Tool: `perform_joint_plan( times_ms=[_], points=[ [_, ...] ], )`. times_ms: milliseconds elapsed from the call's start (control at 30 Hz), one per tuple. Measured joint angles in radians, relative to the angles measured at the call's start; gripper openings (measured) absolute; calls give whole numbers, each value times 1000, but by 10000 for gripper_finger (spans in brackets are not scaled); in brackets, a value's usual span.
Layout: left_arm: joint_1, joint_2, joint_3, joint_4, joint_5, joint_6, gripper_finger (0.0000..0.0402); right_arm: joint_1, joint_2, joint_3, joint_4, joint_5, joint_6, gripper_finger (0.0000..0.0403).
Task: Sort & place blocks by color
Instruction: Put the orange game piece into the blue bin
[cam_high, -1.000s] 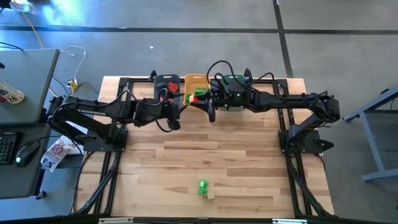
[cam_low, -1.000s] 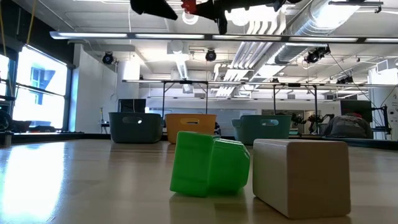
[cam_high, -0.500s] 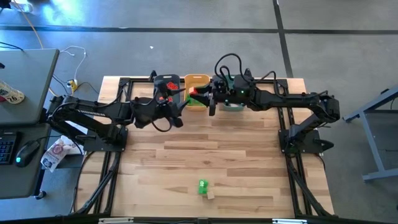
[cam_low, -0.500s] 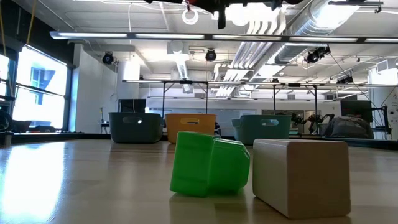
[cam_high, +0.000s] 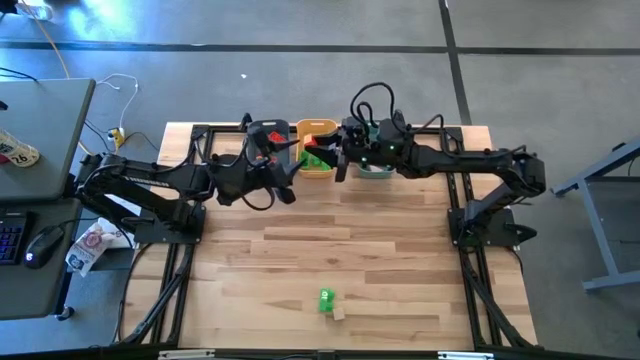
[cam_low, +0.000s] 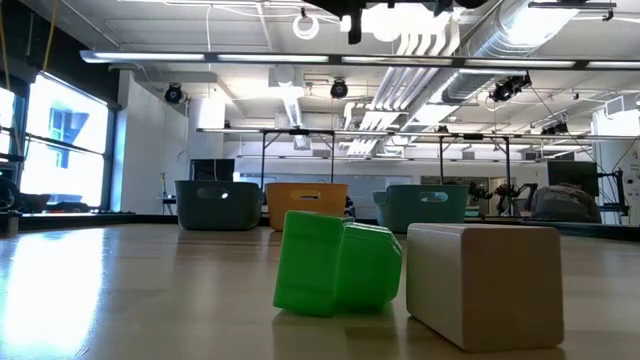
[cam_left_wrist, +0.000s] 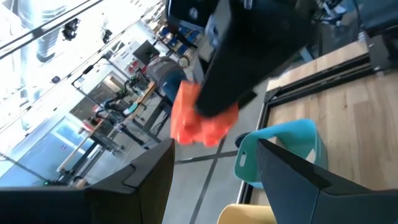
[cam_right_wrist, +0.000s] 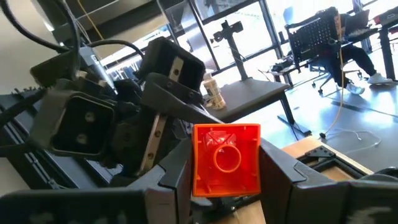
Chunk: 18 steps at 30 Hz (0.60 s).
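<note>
Holding a red block (cam_right_wrist: 226, 158), the right gripper (cam_right_wrist: 225, 180) has its fingers clamped on either side of it, up over the far bins near the orange-yellow bin (cam_high: 318, 128). Your left gripper (cam_high: 283, 172) sits just opposite with fingers spread, nothing in them. If you release here, the block may land in the wrong bin or on a rim. The grippers are close enough to collide. A green block (cam_high: 326, 299) and a tan block (cam_low: 485, 282) wait at the near edge.
</note>
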Motion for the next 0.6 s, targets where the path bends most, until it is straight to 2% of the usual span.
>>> perform_joint_plan(
  times_ms=[333,600],
  points=[
    [0,0,0,10,0,0,211,6,41,0,49,-23,37,111],
    [1,16,0,12,12,26,211,39,41,0,71,1,57,111]
  ],
)
